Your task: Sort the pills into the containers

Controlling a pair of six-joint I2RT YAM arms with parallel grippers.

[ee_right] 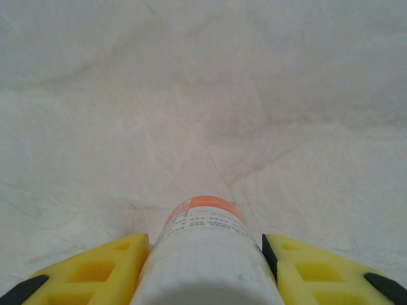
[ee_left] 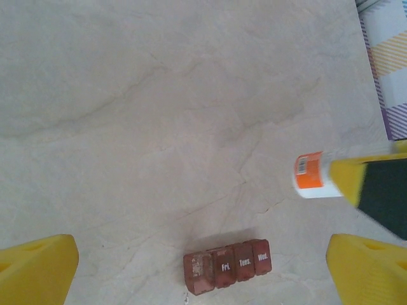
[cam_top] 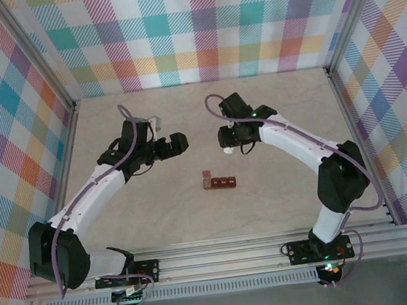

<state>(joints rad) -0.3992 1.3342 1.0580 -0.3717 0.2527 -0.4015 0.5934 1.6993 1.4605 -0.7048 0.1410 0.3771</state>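
Our right gripper (ee_right: 205, 246) hugs the white bottle (ee_right: 203, 222), our left gripper (cam_top: 178, 143) gapes empty, and we guess the containers (ee_left: 227, 272) are light and slippery, so pinch their long sides.

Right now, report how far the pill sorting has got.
Done: the right tool is shut on the white bottle; one end lid of the containers looks flipped open. In hand: the bottle is held near the containers, left tool open and empty. Left: getting pills into the compartments; whether any are in yet, I cannot tell.
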